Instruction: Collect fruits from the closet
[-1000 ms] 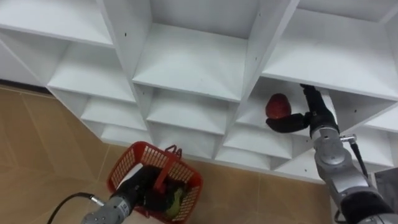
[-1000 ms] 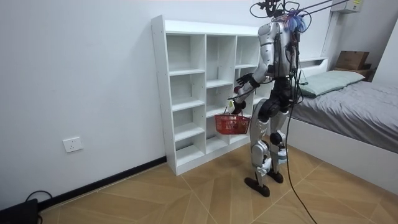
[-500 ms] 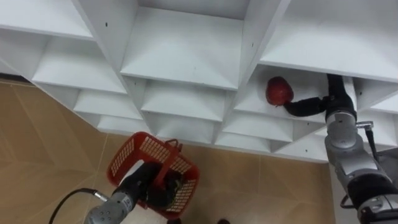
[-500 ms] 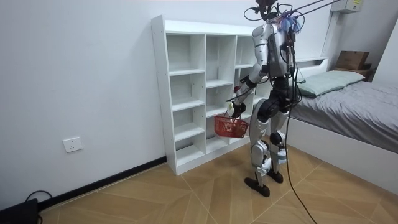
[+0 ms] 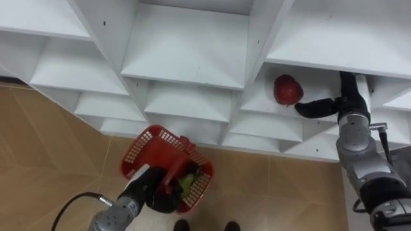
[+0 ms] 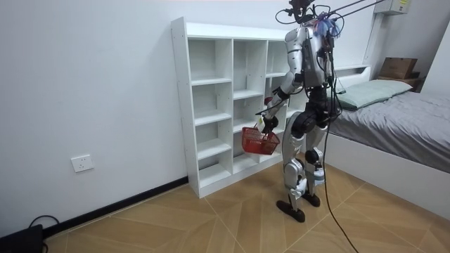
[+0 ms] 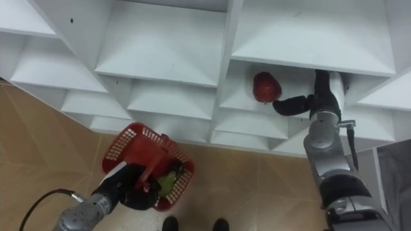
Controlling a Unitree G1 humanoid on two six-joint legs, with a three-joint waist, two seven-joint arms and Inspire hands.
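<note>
1 fruit on a shelf in the closet's right row, right hand just right of it on the same shelf, basket lower down before the closet, hanging from the left hand, more fruit inside it, bed at the room view's right

1. Stance: the robot stands upright on both feet, torso turned toward the room view's left; both arms are bent and held out in front of the body.
2. Right arm: raised and reaching forward; the silver forearm runs up to a dark wrist; the right hand is turned sideways, its fingers loosely straight and pointing forward into the shelf, its thumb to the robot's left; it holds nothing.
3. Left arm: lowered; the forearm slants down and forward, well below the right; the left hand is dark, its fingers curled round a red basket handle.
</note>
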